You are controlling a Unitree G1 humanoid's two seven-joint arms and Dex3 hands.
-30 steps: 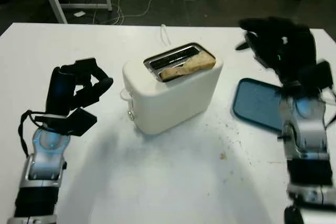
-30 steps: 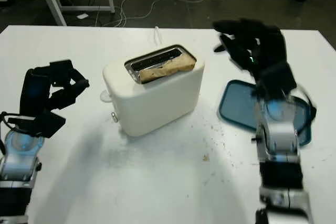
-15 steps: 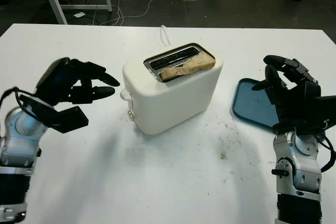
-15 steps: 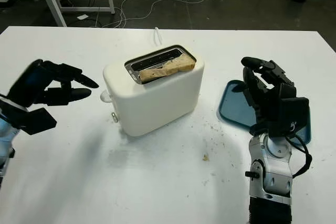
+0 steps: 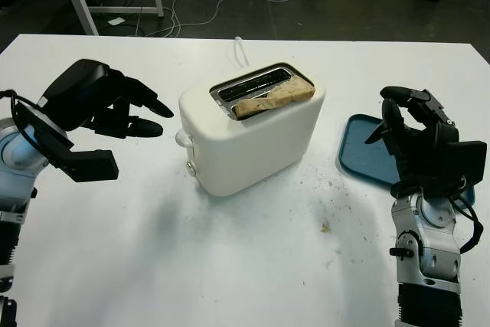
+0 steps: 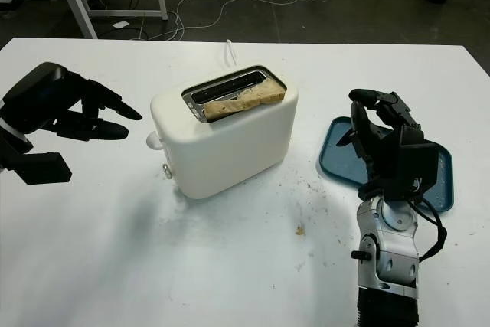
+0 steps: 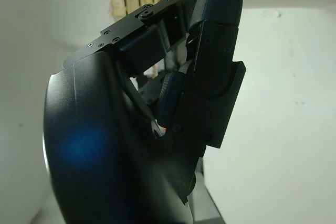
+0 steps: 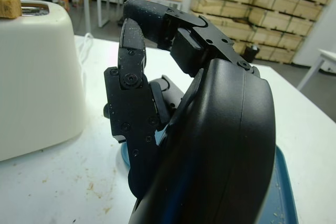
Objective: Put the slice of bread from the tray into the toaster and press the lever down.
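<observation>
The bread point(image 5: 273, 97) sits in the toaster point(image 5: 249, 135). Its lever point(image 5: 183, 138) faces the worktop's left edge, nearer the empty, open left robot hand point(image 5: 103, 105). The right robot hand point(image 5: 417, 139), curled and empty, hovers over the tray point(image 5: 366, 155).

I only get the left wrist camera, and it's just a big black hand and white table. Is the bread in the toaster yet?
Observer: Yes. The brown slice of bread sits in the white plastic toaster's front slot, poking above the top.
Operator: Is the lever pushed down?
Observer: It doesn't look so. The white lever knob sits high on the toaster's end, facing your left hand, which is open and apart from it.
Operator: Where's my other hand?
Observer: The right hand is up by the flat blue plastic tray, fingers curled, holding nothing.
</observation>
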